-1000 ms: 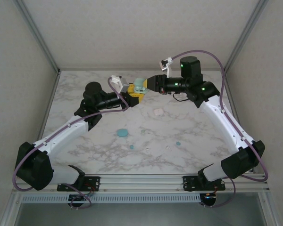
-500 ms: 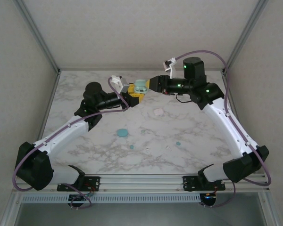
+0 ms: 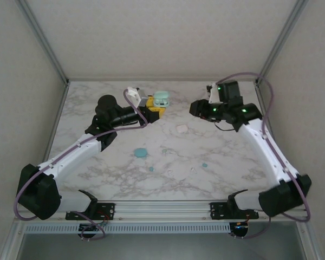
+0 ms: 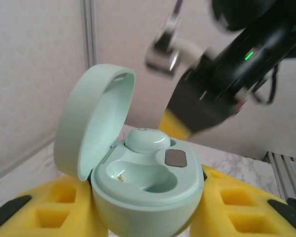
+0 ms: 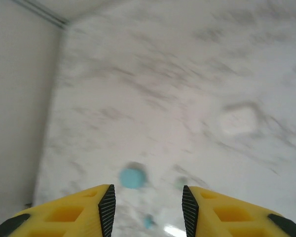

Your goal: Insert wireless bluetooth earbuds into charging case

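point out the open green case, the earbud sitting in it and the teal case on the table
pale green charging case (image 4: 148,205): left wrist view, front of its lower shell.
pale green earbud (image 4: 145,139): left wrist view, top of the bud in the far slot.
teal-blue case (image 3: 141,153): top external view, middle of its top.

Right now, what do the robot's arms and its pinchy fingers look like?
The left arm and right arm are smooth white tubes with chunky black joints. A purple cable loops along each one. Small green lights glow near the right wrist. The left gripper and right gripper have blocky yellow fingers with square hollows and black pads inside.
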{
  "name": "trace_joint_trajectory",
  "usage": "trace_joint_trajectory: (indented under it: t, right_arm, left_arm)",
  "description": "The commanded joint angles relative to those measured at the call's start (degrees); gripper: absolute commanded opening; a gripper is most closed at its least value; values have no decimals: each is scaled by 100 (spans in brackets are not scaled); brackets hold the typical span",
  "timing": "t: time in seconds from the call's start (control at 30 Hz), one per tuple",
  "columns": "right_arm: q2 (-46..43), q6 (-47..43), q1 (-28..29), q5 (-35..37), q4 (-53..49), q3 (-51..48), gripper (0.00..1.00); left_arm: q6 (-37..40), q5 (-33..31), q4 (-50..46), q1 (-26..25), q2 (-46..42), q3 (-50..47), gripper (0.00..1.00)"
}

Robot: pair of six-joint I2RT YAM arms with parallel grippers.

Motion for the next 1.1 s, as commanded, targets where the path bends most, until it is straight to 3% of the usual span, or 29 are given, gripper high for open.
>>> trace_joint_trajectory:
  t: [0.0,0.27,0.53,1.07]
  right_arm:
    - [686,101,74,48,-307,-334,42]
    - [1966,805,878,-413,427,-566,41]
    - [2615,1547,1635,111,674,-499,45]
    - [3232,2117,2007,425,827,-279,47]
  left_arm:
    - [21,-85,161,-37,-265,-43,31]
    - [111,-216,-43,-20,-555,-123,31]
    - [176,-258,-176,57,-753,-179,31]
    - [180,-262,-169,130,-877,-290,31]
